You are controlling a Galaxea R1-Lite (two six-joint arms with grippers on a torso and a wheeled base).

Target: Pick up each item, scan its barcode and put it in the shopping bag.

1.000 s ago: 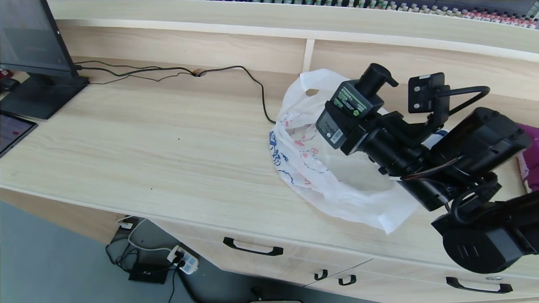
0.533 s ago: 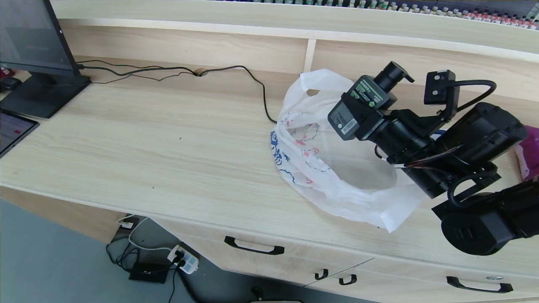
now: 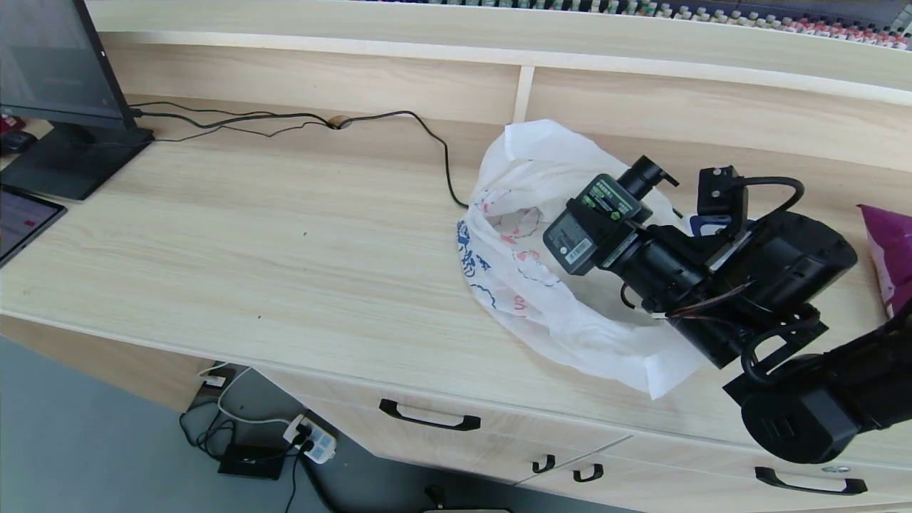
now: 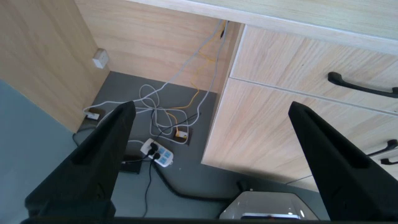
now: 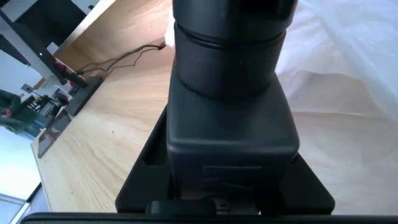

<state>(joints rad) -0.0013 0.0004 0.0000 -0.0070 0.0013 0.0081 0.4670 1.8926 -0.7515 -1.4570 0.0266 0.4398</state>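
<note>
Bottle point(image 3: 588, 224) sits clamped in right tool point(image 3: 627, 246) over shopping bag point(image 3: 520, 164) mouth; lower well inside rim b4 release, don't snag plastic.

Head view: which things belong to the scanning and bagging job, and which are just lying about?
Job: black bottle with barcode label, held over the bag; white shopping bag.
Lying about: monitor, tablet, black cable.
</note>
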